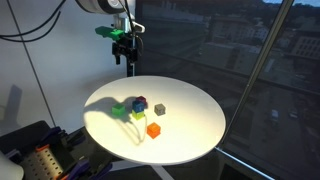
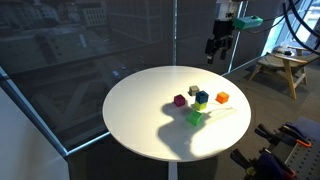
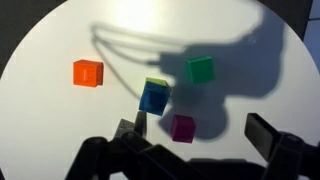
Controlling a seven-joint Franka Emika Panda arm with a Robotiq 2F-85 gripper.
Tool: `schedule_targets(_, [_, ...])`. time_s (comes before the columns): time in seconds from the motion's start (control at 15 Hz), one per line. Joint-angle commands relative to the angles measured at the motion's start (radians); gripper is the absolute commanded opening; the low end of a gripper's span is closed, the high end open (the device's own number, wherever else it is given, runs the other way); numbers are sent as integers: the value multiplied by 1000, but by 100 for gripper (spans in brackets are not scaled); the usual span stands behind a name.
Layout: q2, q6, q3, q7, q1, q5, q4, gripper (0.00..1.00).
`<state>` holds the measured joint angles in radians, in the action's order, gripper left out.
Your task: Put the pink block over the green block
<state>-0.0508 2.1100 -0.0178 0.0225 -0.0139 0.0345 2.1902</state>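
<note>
While gripper (image 1: 126, 58) hangs wide-jawed, pink block (image 3: 182, 127), green block (image 3: 201, 69) apart, central

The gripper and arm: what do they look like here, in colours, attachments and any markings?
The gripper is black, with two dark, blocky fingers that fill the bottom of the wrist view. A bright green fitting is mounted at the wrist just above it. The arm link over that is white. No markings are legible at this size.

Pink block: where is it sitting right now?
In the wrist view the pink block lies on the white table near bottom centre, just lower right of the blue block, with the green block farther up.
</note>
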Motion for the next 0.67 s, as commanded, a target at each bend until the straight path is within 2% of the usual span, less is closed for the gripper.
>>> schedule_targets(0.0, [0,-3,1,0,-1,0,-2,100])
schedule_targets(0.6, [11,-8,-5,8,-5,-5,-17,100])
